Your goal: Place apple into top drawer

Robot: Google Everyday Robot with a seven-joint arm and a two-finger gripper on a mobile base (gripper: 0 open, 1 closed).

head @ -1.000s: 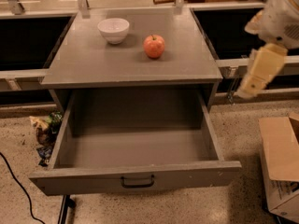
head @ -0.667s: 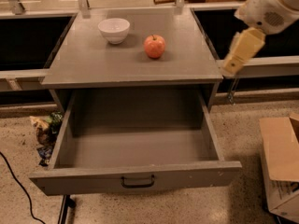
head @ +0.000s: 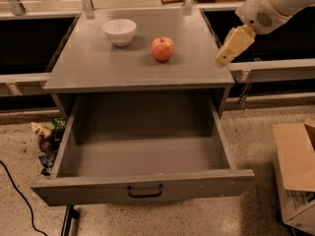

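The red-orange apple (head: 162,48) stands on the grey cabinet top (head: 98,65), right of middle and a little toward the front. The top drawer (head: 142,186) is pulled fully open below it; its plain grey inside holds nothing, and its dark handle sits on the front panel. My gripper (head: 230,47) hangs from the white arm at the upper right, above the cabinet top's right edge, about a hand's width right of the apple and apart from it. It holds nothing that I can see.
A white bowl (head: 119,31) stands on the cabinet top left of the apple. A cardboard box (head: 295,171) sits on the floor at the right. Crumpled wrappers (head: 47,139) and a black cable (head: 15,191) lie on the floor at the left.
The gripper has moved back and to the left, from beside the cabinet's right side to over its right edge, closer to the apple. The apple, bowl and drawer have not moved.
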